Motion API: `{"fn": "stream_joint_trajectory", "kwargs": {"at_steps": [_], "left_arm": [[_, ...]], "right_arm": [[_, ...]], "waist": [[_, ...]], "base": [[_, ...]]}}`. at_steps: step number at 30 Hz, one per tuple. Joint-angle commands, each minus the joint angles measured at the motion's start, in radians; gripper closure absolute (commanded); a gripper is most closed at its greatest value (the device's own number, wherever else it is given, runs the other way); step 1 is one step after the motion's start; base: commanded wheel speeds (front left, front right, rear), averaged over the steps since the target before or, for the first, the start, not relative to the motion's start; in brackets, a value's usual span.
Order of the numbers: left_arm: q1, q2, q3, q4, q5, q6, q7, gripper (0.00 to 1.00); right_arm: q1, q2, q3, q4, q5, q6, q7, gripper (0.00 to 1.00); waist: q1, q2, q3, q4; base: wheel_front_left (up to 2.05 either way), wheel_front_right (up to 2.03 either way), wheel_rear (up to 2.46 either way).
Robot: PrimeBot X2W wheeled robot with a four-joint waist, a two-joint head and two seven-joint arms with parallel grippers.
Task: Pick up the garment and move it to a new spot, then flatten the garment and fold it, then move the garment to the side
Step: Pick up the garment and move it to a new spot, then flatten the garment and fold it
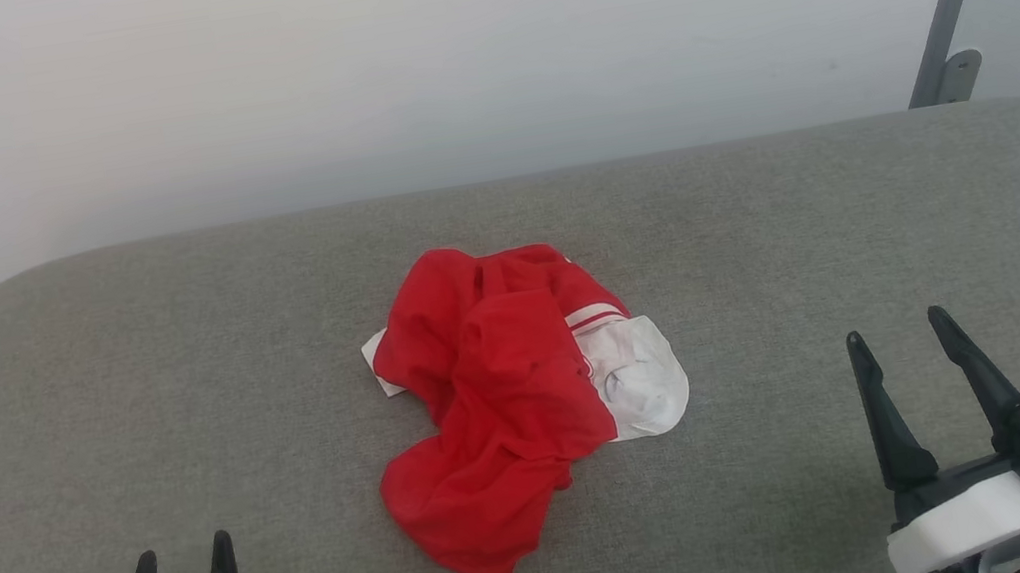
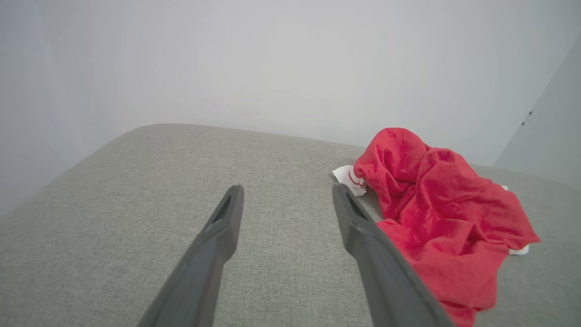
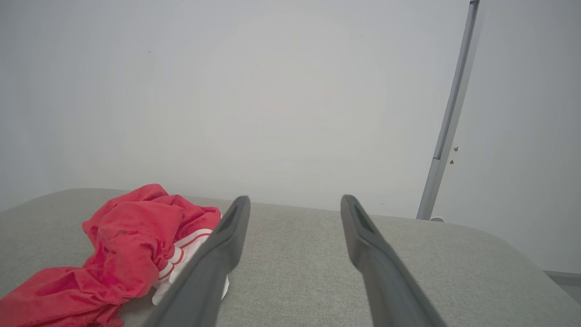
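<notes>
Grey upholstered surface (image 1: 180,376), pale wall (image 1: 336,70)

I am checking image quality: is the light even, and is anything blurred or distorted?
Head view: soft, even light, the garment sharp. Left wrist view: the left gripper slightly blurred, the grey surface's edge curved. Right wrist view: hazy wall, no glare.

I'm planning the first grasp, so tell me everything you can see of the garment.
The garment is a red jersey-like cloth, thin and soft-looking, crumpled in a loose heap near the middle of the grey surface. A white sleeve with red stripes bulges out on its right; a white corner peeks out on its left. Only the surface touches it.
</notes>
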Motion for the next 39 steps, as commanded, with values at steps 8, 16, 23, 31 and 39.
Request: {"fn": "stream_joint_trajectory", "kwargs": {"at_steps": [8,16,23,31,39], "left_arm": [[-0.003,0.000,-0.006,-0.012,0.010,-0.002,-0.005,0.00],[-0.022,-0.001,-0.029,-0.025,0.009,-0.002,-0.005,0.00],[-0.052,0.003,-0.062,-0.034,-0.002,-0.002,-0.005,0.00],[-0.113,0.014,-0.110,-0.027,-0.030,-0.002,-0.005,0.00],[-0.168,0.027,-0.150,-0.007,-0.065,-0.002,-0.005,0.00]], "right_arm": [[-0.006,0.000,0.023,0.018,-0.016,-0.001,-0.005,0.00],[-0.047,-0.010,0.072,0.102,-0.013,-0.001,-0.005,0.00],[-0.141,-0.028,0.118,0.281,0.007,-0.001,-0.005,0.00],[-0.323,-0.045,0.175,0.503,0.026,-0.001,0.075,0.00],[-0.477,-0.069,0.196,0.669,0.041,-0.001,0.209,0.00]], "waist": [[0.0000,-0.0001,0.002,0.014],[0.0000,-0.0001,0.015,0.057],[0.0000,-0.0001,0.048,0.108],[0.0000,-0.0001,0.123,0.184],[0.0000,-0.0001,0.173,0.246]], "base": [[0.00,0.00,0.00],[0.00,0.00,0.00],[0.00,0.00,0.00],[0.00,0.00,0.00],[0.00,0.00,0.00]]}}
